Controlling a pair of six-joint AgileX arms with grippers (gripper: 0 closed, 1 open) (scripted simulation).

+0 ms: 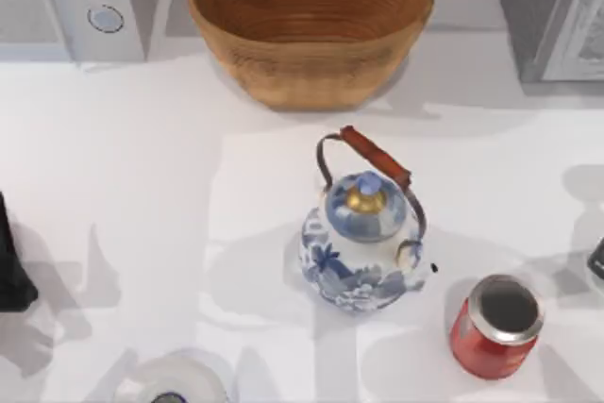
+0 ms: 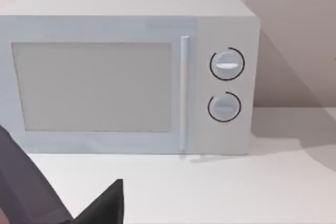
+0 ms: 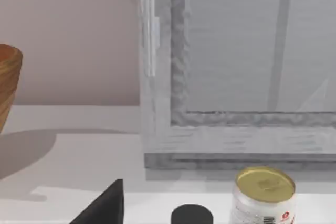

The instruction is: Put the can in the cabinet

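Observation:
The can [image 1: 495, 327] is small and red with a silver rim and dark lid. It stands upright near the front right of the table, just right of the teapot. The grey cabinet [image 1: 552, 11] is at the back right corner, and its closed panelled front [image 3: 236, 66] faces the right wrist camera. My right gripper [image 1: 596, 261] sits at the right edge of the table, behind and to the right of the can and apart from it. My left gripper [image 1: 11, 266] rests at the left edge, far from the can.
A blue-and-white floral teapot [image 1: 363, 233] with a brown handle stands mid-table. A wicker basket [image 1: 310, 21] sits at the back centre, and a white microwave [image 1: 80, 2] at the back left. A white round object [image 1: 175, 379] lies at the front edge. A gold-lidded white can [image 3: 265, 195] stands before the cabinet.

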